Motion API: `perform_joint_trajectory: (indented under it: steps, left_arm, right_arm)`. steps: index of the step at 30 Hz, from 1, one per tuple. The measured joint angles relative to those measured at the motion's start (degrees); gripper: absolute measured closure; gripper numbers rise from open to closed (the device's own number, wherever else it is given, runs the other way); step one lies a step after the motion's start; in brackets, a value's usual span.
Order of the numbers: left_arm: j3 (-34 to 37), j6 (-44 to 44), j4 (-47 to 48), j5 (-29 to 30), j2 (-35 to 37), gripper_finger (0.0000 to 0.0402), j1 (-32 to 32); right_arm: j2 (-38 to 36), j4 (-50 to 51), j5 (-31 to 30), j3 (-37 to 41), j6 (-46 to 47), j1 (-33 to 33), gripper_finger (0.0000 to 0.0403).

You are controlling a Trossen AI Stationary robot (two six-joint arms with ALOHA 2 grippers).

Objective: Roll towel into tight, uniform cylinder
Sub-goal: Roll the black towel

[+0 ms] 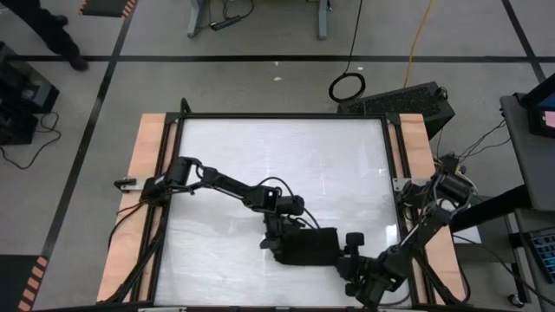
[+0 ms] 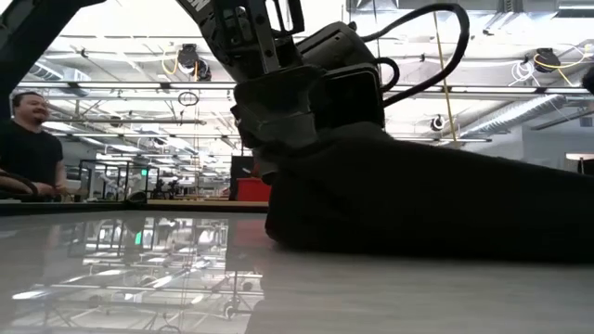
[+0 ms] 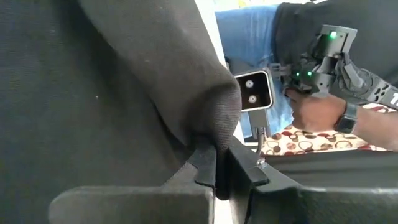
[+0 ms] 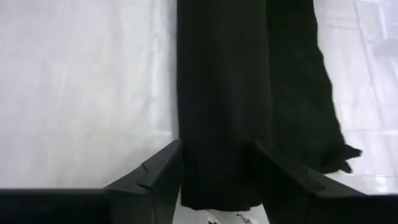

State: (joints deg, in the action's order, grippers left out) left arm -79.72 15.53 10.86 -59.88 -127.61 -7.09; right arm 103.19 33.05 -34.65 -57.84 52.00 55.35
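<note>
White and glossy, the surface (image 1: 286, 165) is framed by wooden side rails, with grey floor seen around it from above. Near its front edge, right of centre, the towel (image 1: 310, 246) is seen as a compact black bundle. The left pincer (image 1: 276, 245) is set at the bundle's left end and is clenched on a fold of the cloth, as shown in the left wrist view, where the two fingers (image 3: 205, 163) are pressed together on a bulge of fabric. The right pincer (image 4: 217, 163) is placed at the bundle's right end, its fingers spread to either side of the dark roll; whether the cloth is actually pinched cannot be told. A person's hand (image 3: 317, 112) is visible beyond the surface.
</note>
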Motion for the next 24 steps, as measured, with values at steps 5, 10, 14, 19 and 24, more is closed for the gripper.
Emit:
perform_joint_trajectory:
  steps: [5, 10, 14, 19, 24]
  left_arm:
    - [0.0, -2.14, 2.21, 1.12, 0.0, 0.0388, -0.72]
    - [0.0, -1.42, 2.16, 3.97, 0.11, 0.0362, -0.98]
    - [0.16, -0.93, 2.99, 6.26, 1.75, 0.031, -1.03]
    - [0.57, -2.6, 8.3, 14.04, 5.66, 0.0243, -0.76]
    - [0.34, -9.18, 16.07, 22.54, 11.53, 0.0214, -1.03]
  right_arm:
    - [0.0, -0.54, -0.02, 1.04, -3.49, -1.66, 0.0263]
    - [-0.24, -5.64, 4.57, 3.96, -3.71, -4.01, 0.0325]
    - [-0.93, -10.26, 11.33, 4.72, -4.9, -5.39, 0.0389]
    - [-3.99, -11.03, 17.8, 4.92, -4.78, -6.36, 0.0392]
    - [-8.41, -11.45, 27.27, 7.73, -1.54, -8.58, 0.0399]
